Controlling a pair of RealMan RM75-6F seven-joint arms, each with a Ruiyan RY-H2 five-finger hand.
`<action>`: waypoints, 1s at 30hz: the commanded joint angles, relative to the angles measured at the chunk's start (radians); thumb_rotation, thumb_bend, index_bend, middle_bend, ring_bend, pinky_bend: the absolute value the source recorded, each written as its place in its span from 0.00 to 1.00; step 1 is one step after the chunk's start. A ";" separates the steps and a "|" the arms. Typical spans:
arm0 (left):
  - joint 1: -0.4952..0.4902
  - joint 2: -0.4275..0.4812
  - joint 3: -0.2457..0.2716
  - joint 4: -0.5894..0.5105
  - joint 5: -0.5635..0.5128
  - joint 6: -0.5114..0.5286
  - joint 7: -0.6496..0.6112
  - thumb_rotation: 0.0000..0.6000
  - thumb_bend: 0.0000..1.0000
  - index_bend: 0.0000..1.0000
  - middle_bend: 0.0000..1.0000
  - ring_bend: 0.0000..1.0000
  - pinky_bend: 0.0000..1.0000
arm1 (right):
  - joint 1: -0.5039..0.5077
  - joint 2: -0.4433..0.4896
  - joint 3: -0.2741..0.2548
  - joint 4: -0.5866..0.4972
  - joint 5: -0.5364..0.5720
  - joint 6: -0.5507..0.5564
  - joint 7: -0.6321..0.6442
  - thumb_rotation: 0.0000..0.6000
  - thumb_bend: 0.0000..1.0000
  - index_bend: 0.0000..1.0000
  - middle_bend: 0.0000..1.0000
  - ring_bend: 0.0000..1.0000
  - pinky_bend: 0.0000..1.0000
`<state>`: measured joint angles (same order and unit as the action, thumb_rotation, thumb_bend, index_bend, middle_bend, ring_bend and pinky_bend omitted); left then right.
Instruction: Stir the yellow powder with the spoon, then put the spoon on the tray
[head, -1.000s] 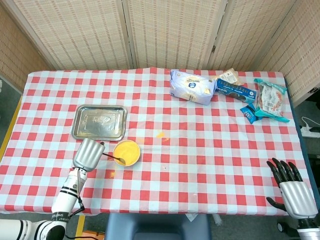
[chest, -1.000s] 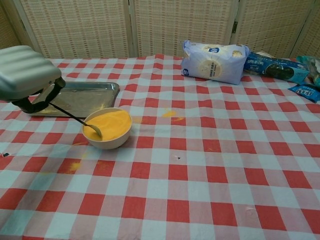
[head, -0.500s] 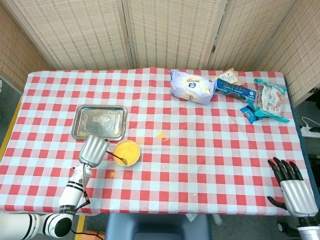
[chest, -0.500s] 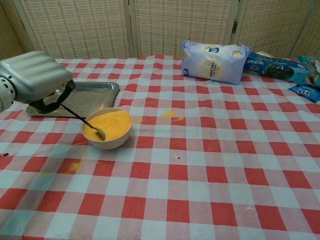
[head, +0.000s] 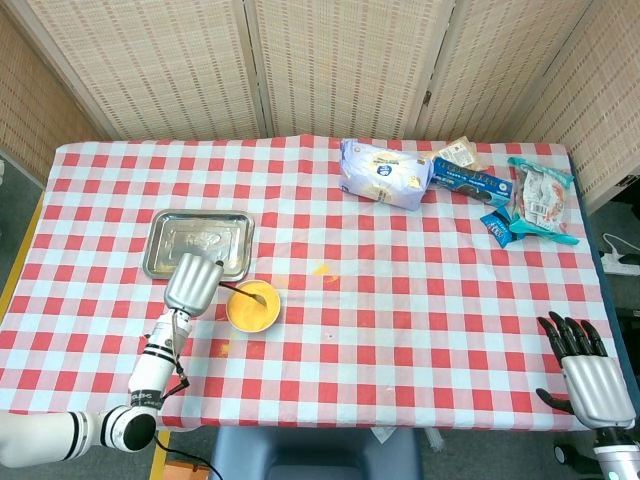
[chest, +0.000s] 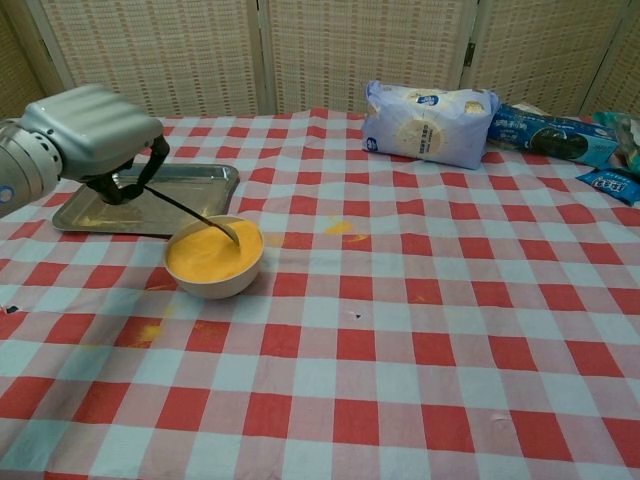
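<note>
Covering the whole surface (head: 400, 300) is one red-and-white checked cloth, and everything else rests on it. One steel tray (head: 198, 244) lies at the left; it holds no objects, only a faint dusting of yellow near its front edge. Just beside its front right corner stands one small cream bowl (chest: 214, 260), filled almost to the rim with yellow powder (chest: 208, 253). One spoon (chest: 196, 211) slants down into that powder at the far side of the bowl, its dark handle rising leftward to the left hand (chest: 92, 133). That hand hovers over the tray's near edge with its fingers (chest: 130, 185) curled under and pinching the spoon handle. A few specks of spilled powder mark the cloth in front of and to the right of the bowl.

At the far right sits a cluster of snack packs: one large pale blue bag (head: 385, 173), one dark blue box (head: 470, 182), one teal packet (head: 541, 199), one small blue sachet (head: 497, 227), and one tan packet (head: 459, 153) behind the box.

At the near right edge is the right hand (head: 585, 375), fingers spread and holding nothing.
</note>
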<state>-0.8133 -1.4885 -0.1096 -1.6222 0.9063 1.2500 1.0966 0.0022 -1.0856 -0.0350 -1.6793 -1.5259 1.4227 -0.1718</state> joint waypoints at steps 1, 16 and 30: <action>0.006 0.017 0.006 -0.031 0.003 0.013 0.011 1.00 0.93 0.87 1.00 1.00 1.00 | -0.002 0.001 -0.002 -0.002 -0.005 0.005 0.001 1.00 0.03 0.00 0.00 0.00 0.00; 0.070 0.067 0.089 -0.093 0.084 0.087 0.043 1.00 0.92 0.87 1.00 1.00 1.00 | -0.009 0.013 -0.029 -0.012 -0.062 0.024 0.021 1.00 0.03 0.00 0.00 0.00 0.00; 0.070 0.043 0.085 -0.043 0.081 0.044 0.061 1.00 0.92 0.87 1.00 1.00 1.00 | -0.005 0.012 -0.025 -0.011 -0.054 0.016 0.019 1.00 0.03 0.00 0.00 0.00 0.00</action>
<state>-0.7390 -1.4380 -0.0199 -1.6735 0.9896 1.3001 1.1553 -0.0030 -1.0740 -0.0605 -1.6907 -1.5798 1.4384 -0.1530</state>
